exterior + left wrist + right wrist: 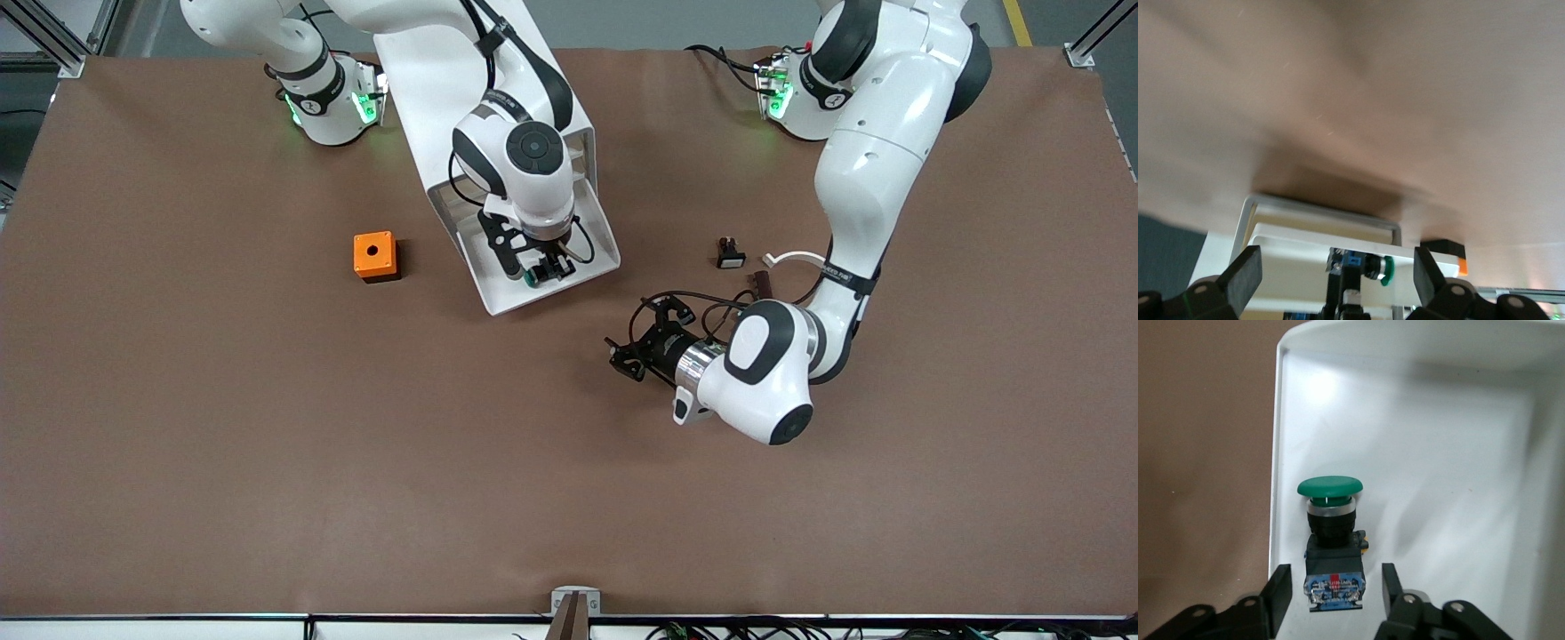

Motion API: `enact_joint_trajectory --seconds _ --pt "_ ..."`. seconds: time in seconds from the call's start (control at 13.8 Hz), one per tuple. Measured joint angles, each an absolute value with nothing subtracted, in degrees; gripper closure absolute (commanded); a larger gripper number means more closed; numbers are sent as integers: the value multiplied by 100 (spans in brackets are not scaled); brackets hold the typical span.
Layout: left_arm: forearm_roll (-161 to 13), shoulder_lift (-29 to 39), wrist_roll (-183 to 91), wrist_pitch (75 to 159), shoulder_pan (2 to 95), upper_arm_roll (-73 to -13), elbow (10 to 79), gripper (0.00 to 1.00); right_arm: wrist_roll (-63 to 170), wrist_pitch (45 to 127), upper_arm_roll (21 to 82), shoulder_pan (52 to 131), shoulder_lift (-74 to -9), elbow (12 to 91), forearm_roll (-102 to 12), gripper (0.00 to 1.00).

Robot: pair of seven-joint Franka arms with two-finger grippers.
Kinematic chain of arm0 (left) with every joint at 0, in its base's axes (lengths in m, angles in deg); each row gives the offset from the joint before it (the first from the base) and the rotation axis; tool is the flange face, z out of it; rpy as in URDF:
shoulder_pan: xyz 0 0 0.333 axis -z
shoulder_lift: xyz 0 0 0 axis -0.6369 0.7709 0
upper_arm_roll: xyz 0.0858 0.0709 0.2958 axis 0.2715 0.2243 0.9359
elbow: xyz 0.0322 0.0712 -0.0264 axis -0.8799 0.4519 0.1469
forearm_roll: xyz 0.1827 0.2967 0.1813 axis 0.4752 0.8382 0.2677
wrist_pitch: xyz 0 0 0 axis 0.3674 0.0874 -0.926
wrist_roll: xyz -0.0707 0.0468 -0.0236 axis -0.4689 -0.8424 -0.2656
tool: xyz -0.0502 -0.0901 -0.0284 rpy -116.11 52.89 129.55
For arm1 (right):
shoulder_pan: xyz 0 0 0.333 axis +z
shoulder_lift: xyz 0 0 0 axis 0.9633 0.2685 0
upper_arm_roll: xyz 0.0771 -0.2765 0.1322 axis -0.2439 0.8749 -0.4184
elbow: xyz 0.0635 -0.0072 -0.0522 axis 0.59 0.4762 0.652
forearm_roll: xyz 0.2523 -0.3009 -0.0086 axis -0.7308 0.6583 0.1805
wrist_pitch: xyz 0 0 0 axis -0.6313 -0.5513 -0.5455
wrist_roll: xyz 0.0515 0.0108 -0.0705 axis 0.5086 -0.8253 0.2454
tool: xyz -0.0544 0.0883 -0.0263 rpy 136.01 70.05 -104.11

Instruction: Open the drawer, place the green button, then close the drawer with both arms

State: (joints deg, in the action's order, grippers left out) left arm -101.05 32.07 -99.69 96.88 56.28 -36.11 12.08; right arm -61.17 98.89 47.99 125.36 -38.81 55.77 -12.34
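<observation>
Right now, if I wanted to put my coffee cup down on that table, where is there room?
The broad brown table strip nearest the front camera is bare. So is the stretch at the right arm's end, past the orange cube. It is crowded around the open drawer holding the green button, and beside the left gripper and the small black button.

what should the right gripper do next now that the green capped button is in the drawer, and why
Probably lift the right gripper straight up out of the open white plastic drawer. The green-capped push button lies on the drawer floor, and the fingers stand apart on either side of its body. The open left gripper waits low over the table, near the drawer front.
</observation>
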Motion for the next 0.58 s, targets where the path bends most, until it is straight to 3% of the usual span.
enact_joint_trajectory --seconds 0.14,0.58 --pt "-9514 3025 -9795 10238 5756 -3629 1212 0 -6000 9777 4842 12525 -3880 5463 -1230 0" --pt "-7970 2659 -9865 12112 6542 -3637 1508 0 -3524 7887 5003 11467 -3971 4223 -1228 0"
